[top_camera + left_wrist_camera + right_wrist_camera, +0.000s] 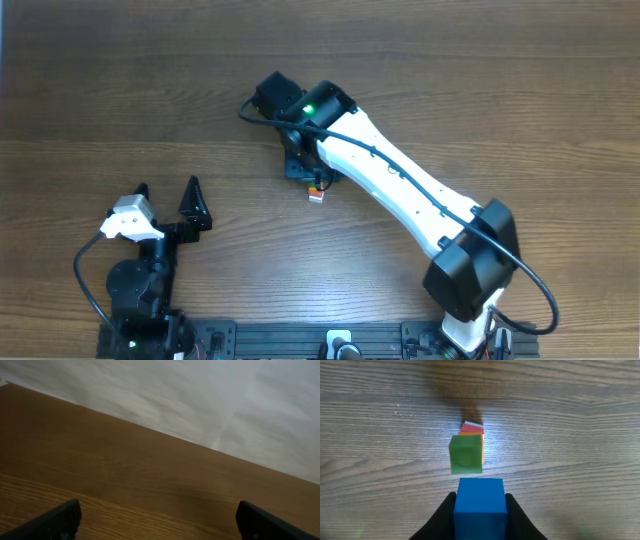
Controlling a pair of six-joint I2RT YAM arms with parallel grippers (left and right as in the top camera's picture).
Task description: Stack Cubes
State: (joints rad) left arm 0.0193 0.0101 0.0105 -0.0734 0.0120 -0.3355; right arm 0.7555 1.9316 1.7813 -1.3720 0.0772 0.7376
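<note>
We hold the smooth, sharp-edged solid blue cube [480, 505] clamped in the right end effector [480, 499], lifted off the bench. The matte green cube [466, 454], topping an orange cube [482, 442] and a red cube [471, 426], lies just ahead, not yet underneath. The left end effector [168, 185] rests well apart, wide open and empty, over the wood-grain bench [570, 420].

The blue cube [480, 510] is a plain, even blue between the black fingers [442, 516] of the right hand [480, 502]. At its 12 o'clock are the green cube [466, 454], an orange cube [472, 433] and a red cube [470, 427] with a whitish edge. The surface [570, 420] is brown with fine wood grain. The right arm [400, 185] is white with black joints and a green light [309, 109]. The left hand [168, 188] is black.
</note>
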